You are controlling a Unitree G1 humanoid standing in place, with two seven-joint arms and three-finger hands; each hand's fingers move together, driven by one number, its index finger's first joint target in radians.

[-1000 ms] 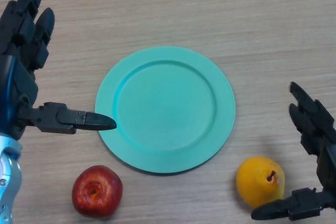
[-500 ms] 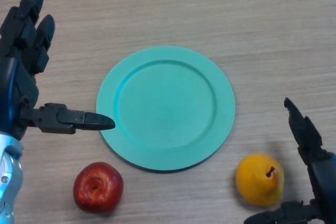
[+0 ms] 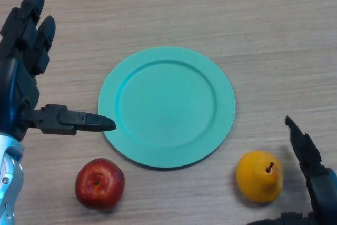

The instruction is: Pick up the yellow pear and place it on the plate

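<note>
The yellow pear (image 3: 259,176) lies on the wooden table at the lower right, its stem pointing up. The teal plate (image 3: 166,106) rests in the middle of the table with nothing on it. My right hand (image 3: 311,175) is open at the bottom right corner, just right of the pear and not touching it; its thumb shows below the pear at the frame's edge. My left hand (image 3: 23,88) is open at the left edge, fingers straight, its thumb reaching toward the plate's left rim.
A red apple (image 3: 99,183) sits at the lower left, below my left thumb and close to the plate's lower-left rim. Bare wooden table surrounds the plate at the top and right.
My right hand has dropped lower and further toward the bottom right corner, so less of it shows. The pear, plate, apple and left hand have barely shifted.
</note>
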